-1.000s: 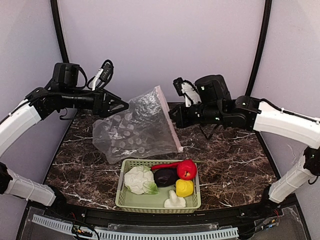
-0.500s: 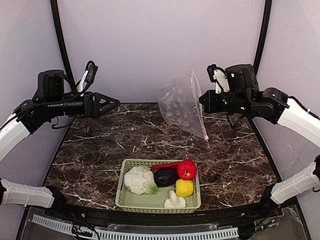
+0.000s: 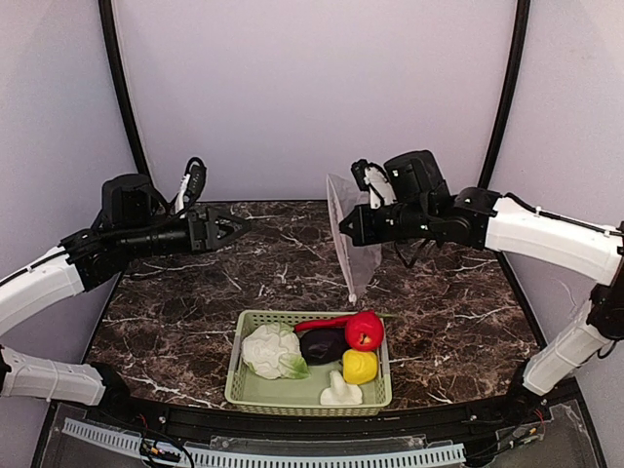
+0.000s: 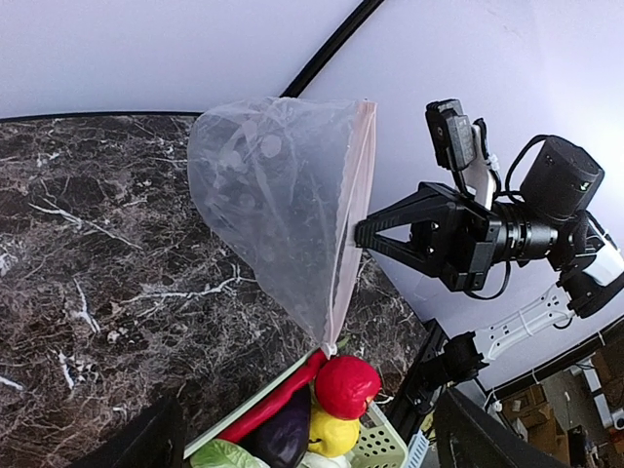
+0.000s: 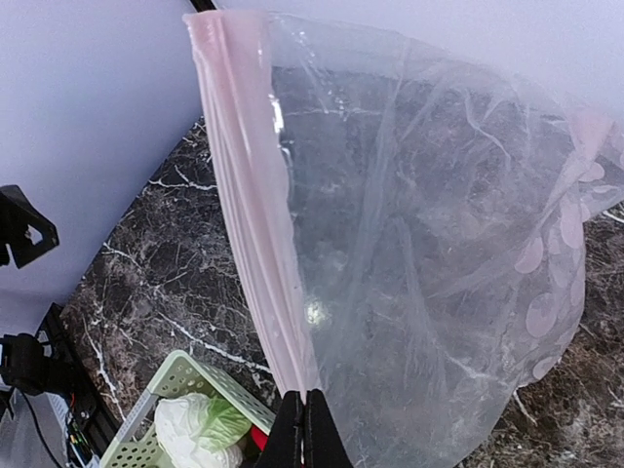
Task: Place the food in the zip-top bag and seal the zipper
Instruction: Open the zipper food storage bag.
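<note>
Swung back from the right side toward the middle, the zip-top bag now hangs nearly edge-on at 12 o'clock from the pale green basket. The left gripper has also come inward, to about 11 o'clock from the basket.

The right gripper is pinched tight on the bag's pinkish zipper partway down the strip, at the bag's 9 o'clock side in the top view. The bag dangles clear of the marble counter. Its small white slider sits at the lowest corner, close above the basket's far rim (whether it touches, I cannot tell). In the right wrist view the closed fingertips meet on the strip's lower end, and the clear film billows to the right.

The left gripper has its jaws spread wide and holds nothing, pointing toward the bag from 9 o'clock and well apart from it.

All the food lies in the basket: cauliflower at 9 o'clock, eggplant in the centre, chili at 12, red pepper at 2, yellow pepper at 4, mushroom at 5.
</note>
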Controlling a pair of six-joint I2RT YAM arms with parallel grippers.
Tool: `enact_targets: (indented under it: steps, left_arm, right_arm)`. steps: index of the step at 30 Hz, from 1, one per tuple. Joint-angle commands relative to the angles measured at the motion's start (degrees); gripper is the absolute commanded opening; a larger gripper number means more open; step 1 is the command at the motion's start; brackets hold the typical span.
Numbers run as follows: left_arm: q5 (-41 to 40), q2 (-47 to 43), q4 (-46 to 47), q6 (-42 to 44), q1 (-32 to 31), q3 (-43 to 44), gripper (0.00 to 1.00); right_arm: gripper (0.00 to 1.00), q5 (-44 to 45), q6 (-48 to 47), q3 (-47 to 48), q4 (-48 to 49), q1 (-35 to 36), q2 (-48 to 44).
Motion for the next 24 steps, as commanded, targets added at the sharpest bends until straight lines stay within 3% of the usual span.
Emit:
enact_targets:
  steps: [1, 9, 20, 24]
  left_arm:
    - [-5.94, 0.63, 7.95, -5.85, -4.53, -3.41, 0.88]
    - [-9.88, 7.99, 16.28, -8.79, -11.23, -4.48, 0.87]
    - [-9.90, 17.53, 19.54, -7.63, -13.01, -0.44, 0.84]
    - [-9.01, 20.53, 20.17, -7.40, -13.25, 1.59, 0.78]
  right_arm:
    - [0.00, -1.12, 3.77, -0.97, 7.73, 1.95, 0.88]
    - [0.00, -0.50, 6.09, -2.60, 11.01, 3.53, 1.25]
    - [0.00, -1.33, 7.21, -3.23, 12.35, 4.58, 1.10]
    - [0.00, -1.38, 7.28, -3.39, 12.41, 4.86, 0.96]
